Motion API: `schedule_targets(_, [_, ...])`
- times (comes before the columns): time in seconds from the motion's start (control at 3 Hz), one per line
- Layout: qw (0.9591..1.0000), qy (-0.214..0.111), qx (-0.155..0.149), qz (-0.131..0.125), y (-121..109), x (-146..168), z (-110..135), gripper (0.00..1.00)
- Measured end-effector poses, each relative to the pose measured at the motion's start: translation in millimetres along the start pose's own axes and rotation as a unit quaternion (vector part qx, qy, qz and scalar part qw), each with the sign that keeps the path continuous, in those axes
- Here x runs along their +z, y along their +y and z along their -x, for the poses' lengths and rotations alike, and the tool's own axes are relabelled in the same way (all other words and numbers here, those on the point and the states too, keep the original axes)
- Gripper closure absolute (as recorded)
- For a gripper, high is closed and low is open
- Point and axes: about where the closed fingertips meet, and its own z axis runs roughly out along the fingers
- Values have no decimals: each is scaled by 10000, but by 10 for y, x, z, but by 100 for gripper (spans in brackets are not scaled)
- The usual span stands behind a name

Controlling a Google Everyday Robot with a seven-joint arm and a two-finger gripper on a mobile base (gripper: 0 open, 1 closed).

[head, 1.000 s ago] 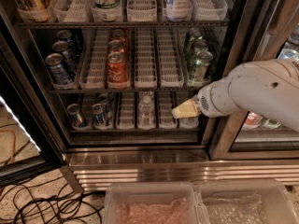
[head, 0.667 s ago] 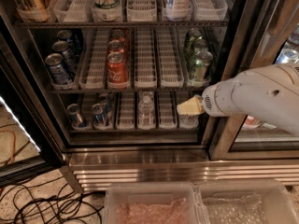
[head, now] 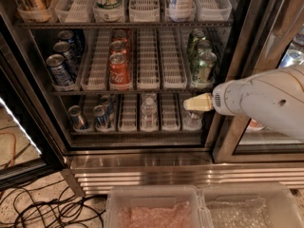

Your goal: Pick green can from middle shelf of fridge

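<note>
Green can (head: 206,67) just above gripper (head: 198,102) (open or closed: cannot tell), likely rigid, slick, dentable, so grab it mid-body.

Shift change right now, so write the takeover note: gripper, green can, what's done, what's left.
Gripper: at the right side of the open fridge, in front of the lower shelf, below the green can and apart from it.
Green can: upright at the front of the right lane on the middle shelf, with more green cans behind it.
Done: the arm is at the fridge.
Left: raise the gripper to the can, grasp it, draw it out.
</note>
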Motion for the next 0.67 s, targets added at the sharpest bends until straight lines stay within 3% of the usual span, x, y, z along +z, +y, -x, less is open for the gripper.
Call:
schedule_targets(0.33, [9997, -182, 115, 99, 15, 74, 120, 16])
schedule_targets(0.67, [9990, -250, 100, 347, 203, 126, 193, 21])
